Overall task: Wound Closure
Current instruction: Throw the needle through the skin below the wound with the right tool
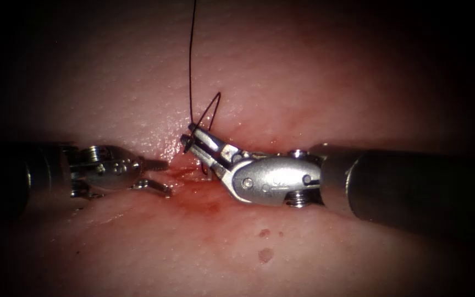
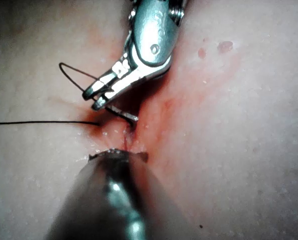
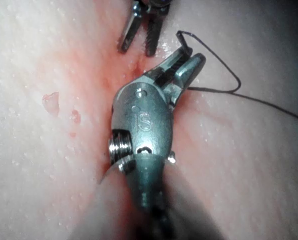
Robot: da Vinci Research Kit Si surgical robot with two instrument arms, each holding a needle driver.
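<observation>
My right tool (image 1: 188, 138) reaches in from the right with its jaws shut on the curved needle (image 2: 122, 114) near its tail end. The needle bends down from the jaws to the cut (image 1: 189, 174), with its tip at the tissue there; how deep it sits is hidden. Dark thread (image 1: 191, 66) runs up from the jaws, with a small loop (image 1: 215, 107) beside them. The left tool (image 1: 163, 176) lies at the left of the cut, jaws open and holding nothing, a short gap from the needle. The right wrist view has the right tool (image 3: 191, 52) facing the left tool (image 3: 137, 50).
Red fluid wets the tissue (image 1: 314, 82) around the cut, and two small drops (image 1: 265, 254) sit in front of the right tool. In the left wrist view the thread (image 2: 38, 122) lies flat across the pale tissue away from the cut.
</observation>
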